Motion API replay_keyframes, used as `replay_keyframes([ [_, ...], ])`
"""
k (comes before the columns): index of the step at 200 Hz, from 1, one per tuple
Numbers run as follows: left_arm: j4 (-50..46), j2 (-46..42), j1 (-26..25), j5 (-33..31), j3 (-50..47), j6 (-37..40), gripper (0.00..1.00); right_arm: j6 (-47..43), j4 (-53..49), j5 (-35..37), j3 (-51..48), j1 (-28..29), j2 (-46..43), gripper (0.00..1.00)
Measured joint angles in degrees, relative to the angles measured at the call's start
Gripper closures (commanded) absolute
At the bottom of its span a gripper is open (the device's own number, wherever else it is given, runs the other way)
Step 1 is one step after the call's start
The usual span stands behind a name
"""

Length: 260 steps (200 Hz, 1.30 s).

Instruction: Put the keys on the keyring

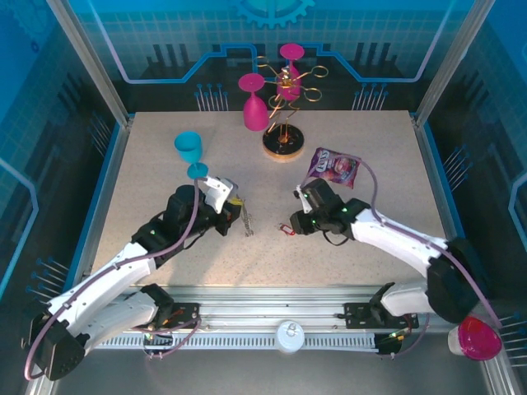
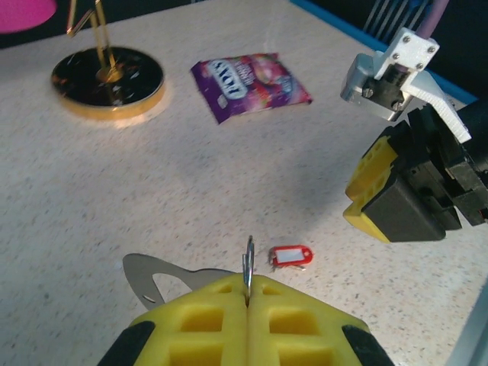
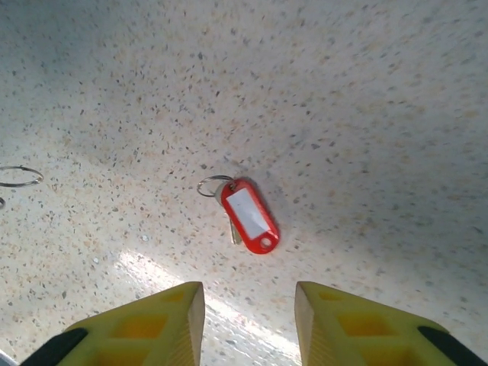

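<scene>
Left gripper [image 2: 248, 299] is clamped tight, yellow pads pressed together on a thin silver ring of the keyring [image 2: 248, 268], which stands edge-on between them. A flat silver piece [image 2: 149, 280] pokes out on the left beside the pads. Just beyond lie the keys [image 3: 248, 215], flat on the speckled table [image 1: 165, 173]: red tag, small split ring at one end, a thin silver key tucked under. Right gripper [image 3: 249, 297] hangs over them with jaws apart, nothing between, the tag just ahead of the fingertips and untouched. Farther back sit the purple snack packet [image 2: 248, 82] and the gold rack's round base [image 2: 107, 82].
</scene>
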Motion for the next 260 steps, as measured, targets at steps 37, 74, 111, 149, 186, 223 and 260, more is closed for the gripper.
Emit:
replay_keyframes([
  [37, -0.76, 0.22, 0.35, -2.84, -0.02, -1.62, 1.0, 3.72, -3.15, -0.42, 7.52, 2.23, 10.93, 0.58],
  [74, -0.63, 0.22, 0.35, -3.63, -0.02, -2.25, 1.0, 14.29, -6.05, 5.31, 13.33, 7.04, 17.18, 0.55],
  [111, -0.63, 0.2, 0.35, -4.04, -0.02, -2.23, 1.0, 25.05, -9.6, 11.08, 17.79, 7.85, 21.9, 0.55],
  [149, -0.61, -0.04, 0.35, -4.04, -0.07, -2.21, 1.0, 31.3, -13.68, 13.88, 21.88, 8.63, 27.06, 0.58],
  [186, -0.61, -0.07, 0.35, -4.04, -0.13, -2.19, 1.0, 32.52, -14.78, 14.05, 23.69, 9.22, 29.27, 0.62],
  [223, -0.61, -0.07, 0.35, -4.02, -0.17, -2.16, 1.0, 32.52, -14.97, 14.05, 24.81, 9.27, 30.77, 0.67],
  [260, -0.59, -0.13, 0.35, -4.02, -0.66, -1.97, 1.0, 32.5, -15.37, 14.05, 26.12, 9.27, 31.95, 0.71],
])
